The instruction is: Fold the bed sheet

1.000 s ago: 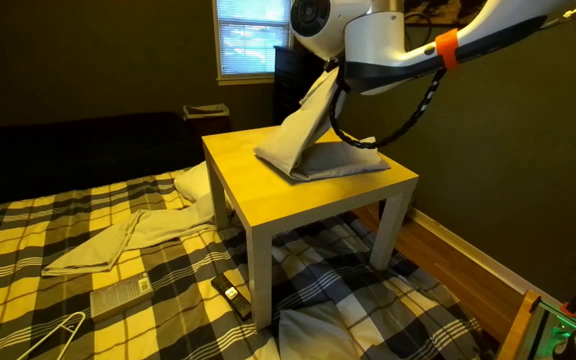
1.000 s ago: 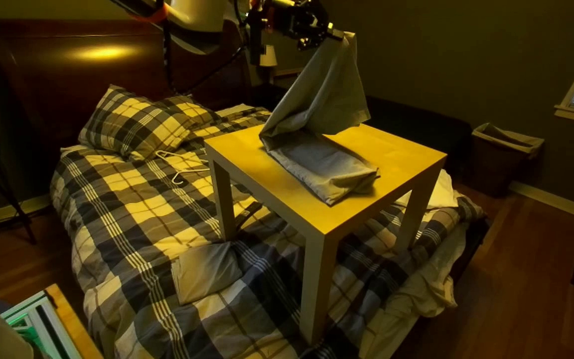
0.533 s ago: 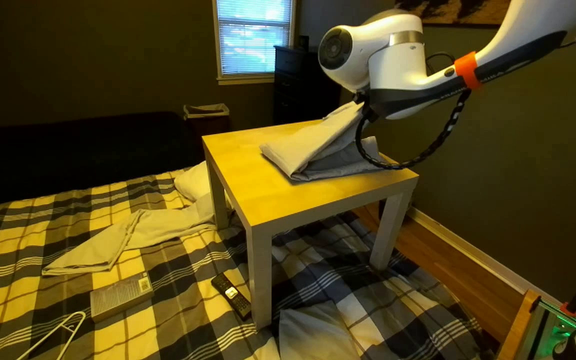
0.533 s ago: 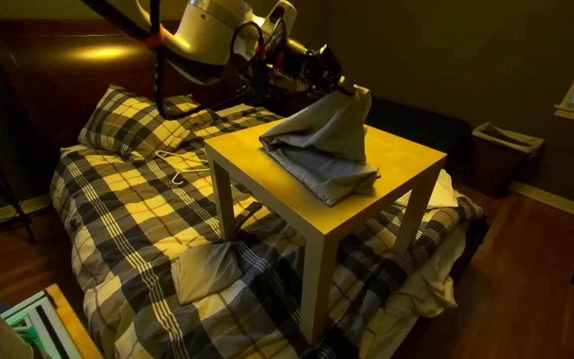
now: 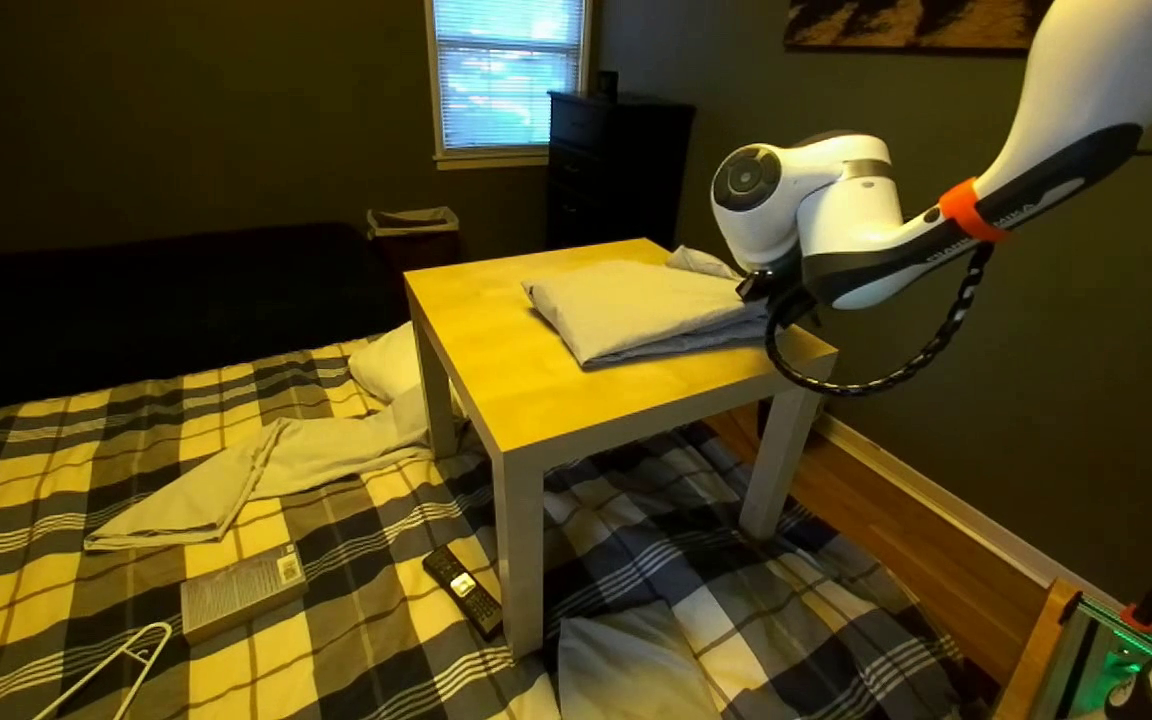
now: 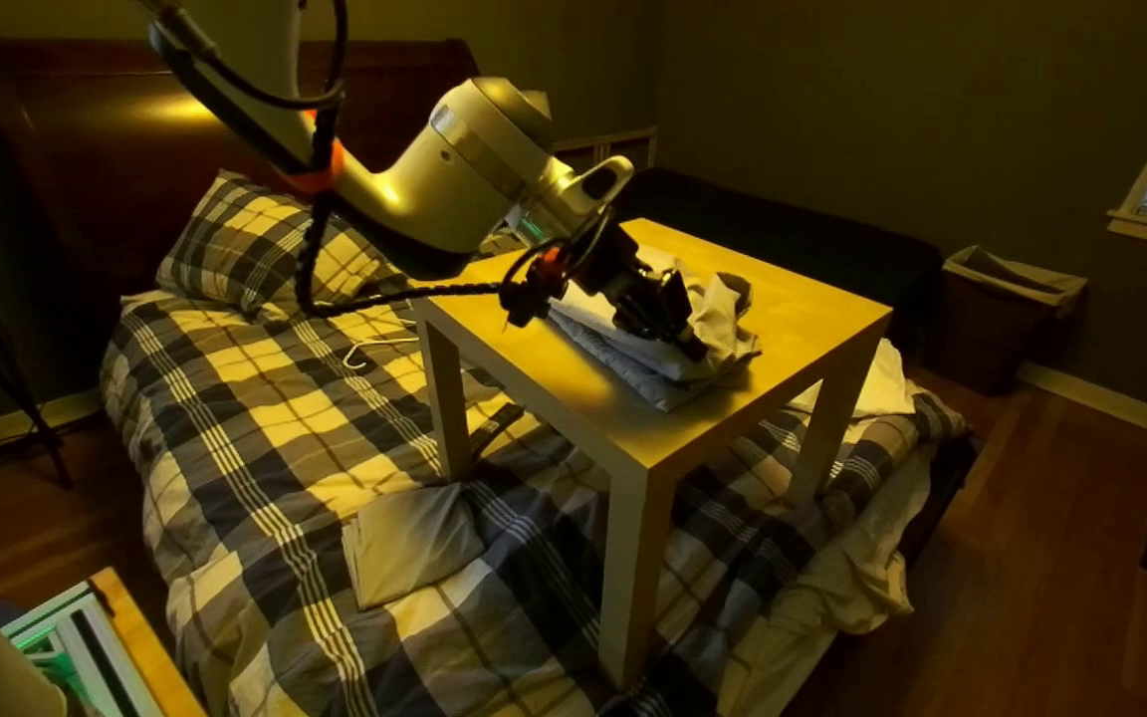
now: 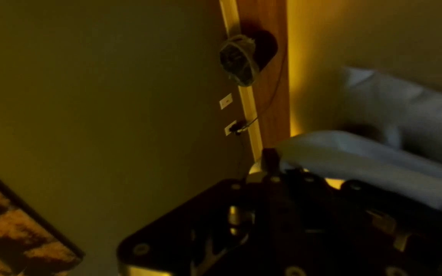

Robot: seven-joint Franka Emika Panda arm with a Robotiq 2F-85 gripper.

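You're apparently completing a fold: the bed sheet [image 5: 636, 300] is resting on the table [image 5: 496, 350], your gripper [image 6: 693, 345] pinching the sheet's edge above it. Next is probably calling for settling, then releasing.

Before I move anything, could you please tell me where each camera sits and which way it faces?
In an exterior view: set high, looking down across the table toward the window; the arm enters at upper right.
In an exterior view: also high, facing across the bed and table, headboard and arm at upper left, end effector near the middle.
In the wrist view: at the arm's tip, facing a wall, the end effector along the bottom.
The table and bed sheet show in both exterior views.
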